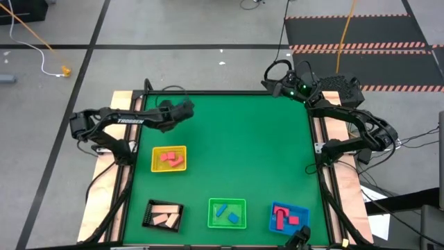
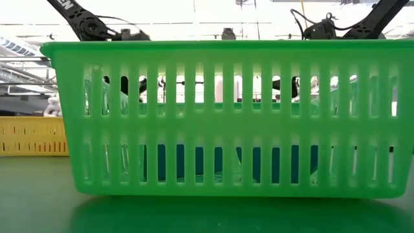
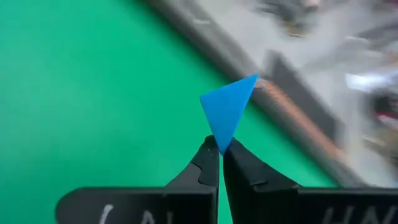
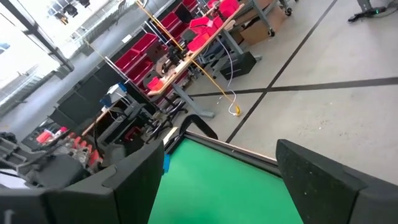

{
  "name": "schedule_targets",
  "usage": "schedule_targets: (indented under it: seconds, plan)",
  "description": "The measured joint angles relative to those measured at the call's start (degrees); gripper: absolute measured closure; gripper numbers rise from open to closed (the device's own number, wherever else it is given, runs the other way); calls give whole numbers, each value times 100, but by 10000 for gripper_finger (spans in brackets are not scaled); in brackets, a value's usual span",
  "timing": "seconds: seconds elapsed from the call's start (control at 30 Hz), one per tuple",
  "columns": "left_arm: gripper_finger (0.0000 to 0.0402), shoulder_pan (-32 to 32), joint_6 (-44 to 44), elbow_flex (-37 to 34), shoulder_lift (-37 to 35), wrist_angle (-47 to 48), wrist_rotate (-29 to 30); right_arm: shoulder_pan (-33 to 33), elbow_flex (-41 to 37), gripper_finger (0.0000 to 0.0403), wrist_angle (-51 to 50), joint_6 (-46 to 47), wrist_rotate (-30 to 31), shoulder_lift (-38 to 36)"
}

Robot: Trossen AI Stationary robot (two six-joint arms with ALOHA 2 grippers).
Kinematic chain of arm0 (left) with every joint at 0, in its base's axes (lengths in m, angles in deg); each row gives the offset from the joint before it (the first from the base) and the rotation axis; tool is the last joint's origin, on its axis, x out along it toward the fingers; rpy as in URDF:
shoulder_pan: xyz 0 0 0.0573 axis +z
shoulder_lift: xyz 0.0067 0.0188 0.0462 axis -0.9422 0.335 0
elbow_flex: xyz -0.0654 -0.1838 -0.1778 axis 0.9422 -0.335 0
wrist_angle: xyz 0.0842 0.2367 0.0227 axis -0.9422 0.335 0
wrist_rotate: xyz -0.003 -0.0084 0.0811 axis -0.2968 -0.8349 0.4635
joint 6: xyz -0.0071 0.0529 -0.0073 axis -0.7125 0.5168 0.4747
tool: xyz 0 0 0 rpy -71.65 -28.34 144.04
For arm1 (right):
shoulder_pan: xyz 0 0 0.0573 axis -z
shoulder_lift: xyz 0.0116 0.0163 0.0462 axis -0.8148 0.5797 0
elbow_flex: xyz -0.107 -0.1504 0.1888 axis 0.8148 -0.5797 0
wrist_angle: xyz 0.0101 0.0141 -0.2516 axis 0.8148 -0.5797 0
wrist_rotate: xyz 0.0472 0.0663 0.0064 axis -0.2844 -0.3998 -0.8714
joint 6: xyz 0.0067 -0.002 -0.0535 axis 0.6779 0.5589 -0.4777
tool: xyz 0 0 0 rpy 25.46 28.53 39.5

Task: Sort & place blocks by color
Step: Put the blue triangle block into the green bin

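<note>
A blue three-cornered block (image 3: 227,109) juts out past the tips of my left gripper (image 3: 219,144), which is shut on it above the far left part of the green table (image 1: 229,139). In the high view that gripper (image 1: 189,108) hangs beyond the yellow tray (image 1: 154,165), which holds red and pink blocks (image 1: 170,159). Cream blocks (image 1: 165,219) lie in the black tray (image 1: 148,214), blue blocks (image 1: 227,213) in the green tray (image 1: 211,222), red blocks (image 1: 283,217) in the blue tray (image 1: 273,223). My right gripper (image 4: 221,149) stands open over the far right corner (image 1: 272,80), nothing between its fingers. My left gripper pinches one corner of the blue block (image 3: 220,138) between its two fingertips. The rest of the block stands out beyond the fingertips, its flat face toward the wrist camera. The block is lifted clear of the table.
The black, green and blue trays stand in a row along the near edge, the yellow one left of centre. In the low view the green tray's slotted wall (image 2: 220,116) fills most of the picture, the yellow tray's wall (image 2: 32,136) beside it. The table's middle is bare green.
</note>
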Motion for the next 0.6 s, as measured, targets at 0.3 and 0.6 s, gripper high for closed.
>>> schedule_targets:
  seconds: [0.3,0.6]
  plan:
    - [397,-183,2439,9,-8,-3449,-974,-14,0,101,0,978,0,0]
    - [397,-535,2849,9,-8,-4169,-2249,-514,0,101,-104,2501,-175,0]
